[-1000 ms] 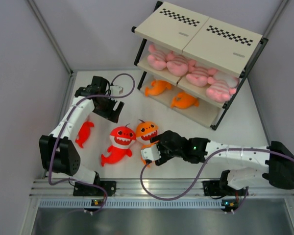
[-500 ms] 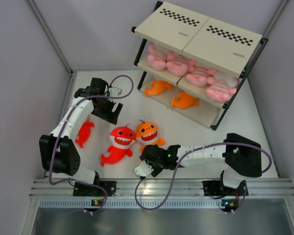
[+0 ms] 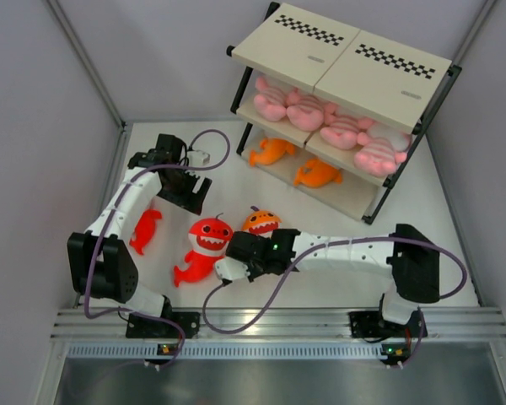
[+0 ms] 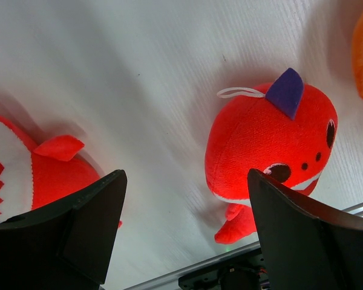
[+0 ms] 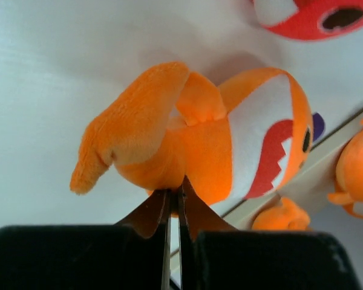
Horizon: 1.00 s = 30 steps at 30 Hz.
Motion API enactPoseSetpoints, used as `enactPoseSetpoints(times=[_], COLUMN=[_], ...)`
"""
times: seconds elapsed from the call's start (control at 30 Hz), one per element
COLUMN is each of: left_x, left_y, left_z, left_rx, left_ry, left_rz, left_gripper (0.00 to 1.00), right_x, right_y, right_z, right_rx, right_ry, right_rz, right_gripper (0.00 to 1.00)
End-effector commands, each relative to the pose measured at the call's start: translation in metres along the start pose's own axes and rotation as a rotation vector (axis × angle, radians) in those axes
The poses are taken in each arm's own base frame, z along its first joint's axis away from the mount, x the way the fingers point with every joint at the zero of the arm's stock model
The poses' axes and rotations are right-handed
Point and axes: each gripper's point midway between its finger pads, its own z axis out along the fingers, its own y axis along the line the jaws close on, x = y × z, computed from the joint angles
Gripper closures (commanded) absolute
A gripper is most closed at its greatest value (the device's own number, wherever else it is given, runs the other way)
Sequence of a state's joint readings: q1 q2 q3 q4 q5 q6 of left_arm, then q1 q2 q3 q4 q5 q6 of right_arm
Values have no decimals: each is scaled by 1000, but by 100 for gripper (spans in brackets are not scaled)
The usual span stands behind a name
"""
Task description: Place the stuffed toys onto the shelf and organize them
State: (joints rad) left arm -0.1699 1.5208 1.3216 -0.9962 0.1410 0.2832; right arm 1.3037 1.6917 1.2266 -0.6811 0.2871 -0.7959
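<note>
Orange plush fills the right wrist view. The right jaws are pressed together with only a sliver between them, their tips against the underside of the orange shark (image 5: 187, 139). Whether they have nipped a fold of its fabric, I cannot tell. Over the last second the right arm (image 3: 346, 249) has turned its wrist and sunk a little, low over the counter (image 3: 430, 211). Its wrist now lies across the shark's lower half, so from above only the head shows. The shark has shifted slightly away from the near edge; it looks nudged rather than lifted. It lies on the counter, just beside the red shark (image 3: 207, 243).

The left jaws are spread wide and empty, hanging above the counter toward the left edge, and have not moved in that second. The red shark lies below them in the left wrist view, and a second red shark (image 3: 145, 229) lies close to the left edge.

At the far right corner stands the shelf (image 3: 354, 59), with pink plushies (image 3: 308, 110) on its middle board and two orange toys (image 3: 272, 152) on the lower one. Three toys remain on the counter. My reading is that the right arm is closing in on the orange shark, and that the grip needs confirming before any lift toward the shelf.
</note>
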Motion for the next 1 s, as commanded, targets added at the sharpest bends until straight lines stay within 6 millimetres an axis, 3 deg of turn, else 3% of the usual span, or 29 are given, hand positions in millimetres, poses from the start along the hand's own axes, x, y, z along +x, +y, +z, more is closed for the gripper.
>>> enactPoseSetpoints(times=[0.0, 0.1, 0.33, 0.47, 0.53, 0.67, 0.8, 0.97], left_x=[-9, -9, -10, -11, -11, -11, -11, -10], left_y=[1, 0, 2, 2, 2, 1, 2, 2], left_z=[-10, -10, -13, -14, -13, -13, -13, -12], left_rx=[-3, 0, -11, -11, -9, -6, -10, -12], left_ry=[-56, -58, -66, -68, -67, -67, -65, -61], left_rz=[14, 16, 19, 16, 17, 14, 17, 15], left_gripper=[13, 13, 13, 13, 13, 13, 13, 13], right_x=[26, 54, 121, 161, 170, 195, 213, 246], right_y=[1, -1, -6, -21, -30, -50, -60, -81], right_z=[-60, -82, -107, -119, -124, -122, -97, -84], right_rx=[-66, -61, -22, 80, 126, 244, 288, 392], right_ry=[82, 150, 343, 493, 517, 592, 591, 648], right_rz=[155, 222, 350, 385, 396, 407, 434, 439], right_gripper=[100, 100, 100, 100, 100, 100, 100, 100])
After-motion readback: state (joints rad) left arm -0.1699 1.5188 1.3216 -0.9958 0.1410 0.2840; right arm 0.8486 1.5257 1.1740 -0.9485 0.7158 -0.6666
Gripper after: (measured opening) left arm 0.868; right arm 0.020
